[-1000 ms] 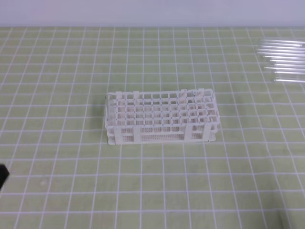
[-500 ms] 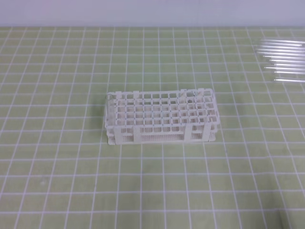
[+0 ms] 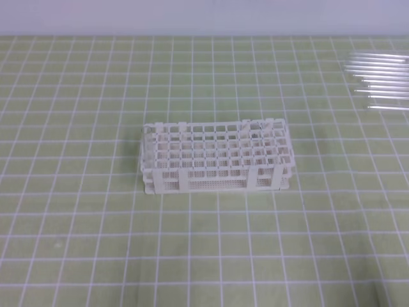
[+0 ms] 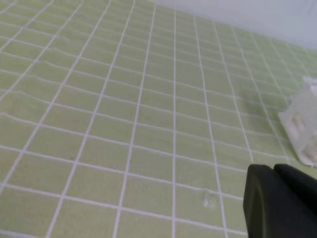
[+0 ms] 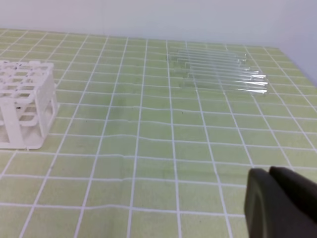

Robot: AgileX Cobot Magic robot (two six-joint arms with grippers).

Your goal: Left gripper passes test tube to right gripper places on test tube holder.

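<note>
Looking down, high view: a green mat (image 3: 77, 211) with a white grid is covering the table, and a pale wall (image 3: 192, 16) is running along the back.
Rack, high view: the test tube holder (image 3: 216, 157) is standing upright mid-mat; no arm is showing.
Tubes, high view: a batch of clear tubes (image 3: 380, 80) is lying side by side at the far right, well apart from the holder; I cannot tell the task's tube from the rest.
Left wrist view: the left gripper (image 4: 274, 171) is hanging over bare mat, fingers pressed together on nothing, a corner of the holder (image 4: 302, 126) showing at right.
Right wrist view: the right gripper (image 5: 269, 173) is clenched and empty, with the holder (image 5: 25, 101) at left and the tubes (image 5: 223, 72) beyond.
Change: a dark tip at the high view's left edge a second ago is gone.
</note>
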